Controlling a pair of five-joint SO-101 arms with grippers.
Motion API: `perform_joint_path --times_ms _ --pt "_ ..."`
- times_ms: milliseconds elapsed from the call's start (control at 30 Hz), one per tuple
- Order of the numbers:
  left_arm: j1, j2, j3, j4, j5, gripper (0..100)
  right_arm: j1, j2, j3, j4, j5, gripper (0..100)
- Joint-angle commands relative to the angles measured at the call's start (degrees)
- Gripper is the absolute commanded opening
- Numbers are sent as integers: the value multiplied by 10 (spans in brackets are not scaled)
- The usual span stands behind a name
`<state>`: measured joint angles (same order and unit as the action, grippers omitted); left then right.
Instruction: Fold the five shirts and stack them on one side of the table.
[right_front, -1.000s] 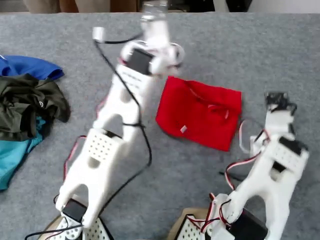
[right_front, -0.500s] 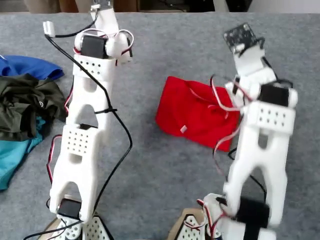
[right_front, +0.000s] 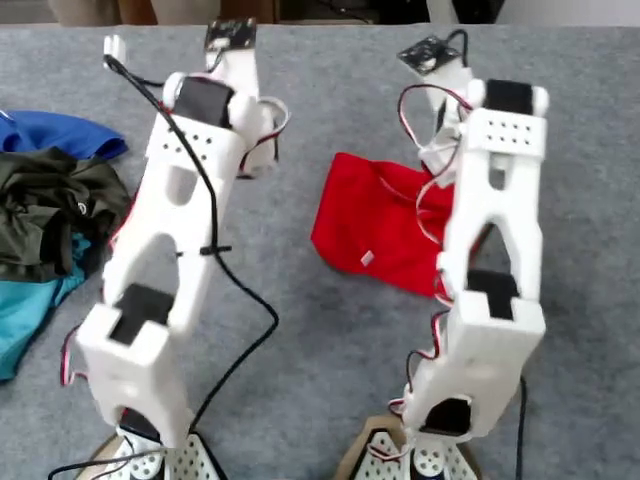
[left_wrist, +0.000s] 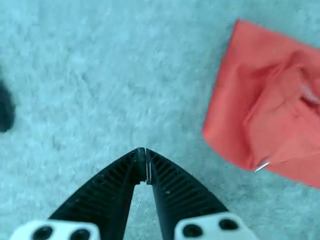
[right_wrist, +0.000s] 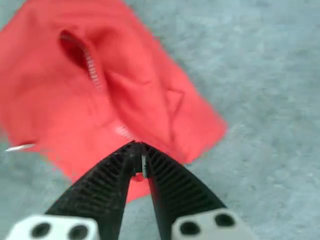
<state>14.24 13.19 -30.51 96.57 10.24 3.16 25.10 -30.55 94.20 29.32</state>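
Observation:
A folded red shirt (right_front: 385, 225) lies on the grey table, right of centre. At the left edge is a loose pile of a blue shirt (right_front: 60, 132), a dark olive shirt (right_front: 60, 200) and a teal shirt (right_front: 25, 305). My left arm (right_front: 190, 150) stands raised between the pile and the red shirt. My left gripper (left_wrist: 141, 165) is shut and empty over bare felt, with the red shirt (left_wrist: 270, 120) off to one side. My right arm (right_front: 495, 170) rises over the red shirt's right part. My right gripper (right_wrist: 138, 160) is shut and empty, hovering above the red shirt (right_wrist: 110, 95) near its edge.
The grey felt table (right_front: 330, 340) has open room in front of the red shirt and along the far side. Both arm bases (right_front: 400, 455) stand at the near edge. A dark cloth edge (left_wrist: 5, 107) shows in the left wrist view.
My right arm has risen from low on the right and swung over the red shirt. My left arm has swung left, away from the shirt's far corner.

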Motion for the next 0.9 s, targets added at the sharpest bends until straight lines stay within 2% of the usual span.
perform_joint_path --times_ms 0,200,300,433,533,600,867 --pt "-10 -80 168 -69 25 19 -35 8 -38 34 -1 5" --pt "2 -183 444 -272 33 19 -38 59 -38 7 -18 5" --pt "3 -226 550 -378 60 19 -30 91 -38 10 -18 5" --pt "-1 -246 664 -532 67 19 -23 95 -38 14 -27 5" --pt "-1 -245 715 -617 66 19 -27 93 -42 29 -28 5" --pt "-2 -246 732 -650 65 19 -27 96 -38 20 -28 5" --pt "-3 -246 736 -654 64 20 4 151 -24 -130 -27 5"
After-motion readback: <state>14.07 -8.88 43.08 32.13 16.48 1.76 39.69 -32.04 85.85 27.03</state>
